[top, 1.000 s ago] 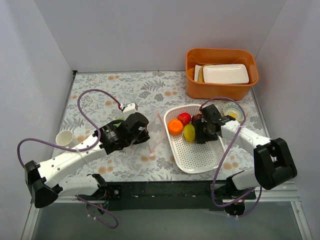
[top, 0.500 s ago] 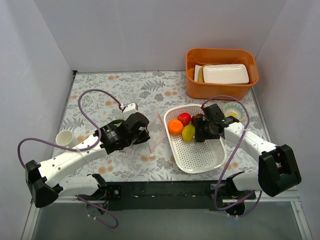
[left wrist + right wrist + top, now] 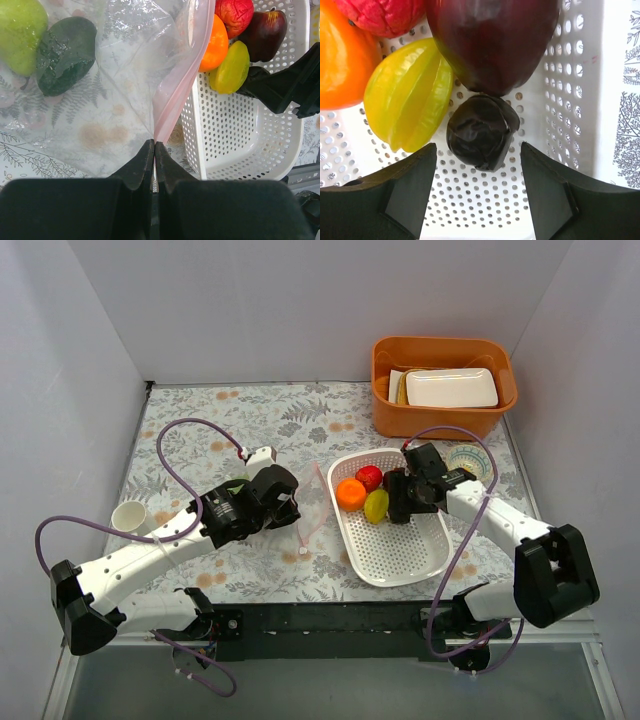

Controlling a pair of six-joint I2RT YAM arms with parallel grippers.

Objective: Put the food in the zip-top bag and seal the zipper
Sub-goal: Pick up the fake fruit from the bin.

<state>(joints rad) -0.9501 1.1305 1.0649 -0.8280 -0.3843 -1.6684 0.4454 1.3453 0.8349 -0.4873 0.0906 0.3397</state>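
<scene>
The right pincer (image 3: 478, 160) is closing, empty, around the small dark round toy fruit (image 3: 482, 132) near the white holey plastic basket (image 3: 240, 150)'s far end, looking ready to grab. The left pincer (image 3: 154, 150) is pinching the clear crinkly bag (image 3: 125, 60)'s pink strip (image 3: 185, 75) beside the basket.

Right gripper shifts in the basket

The right gripper (image 3: 477, 155) now sits slightly farther up the white basket (image 3: 400, 560), jaws spread wider; the yellow-green star fruit (image 3: 376, 505) is still beside the orange (image 3: 351, 493).
</scene>
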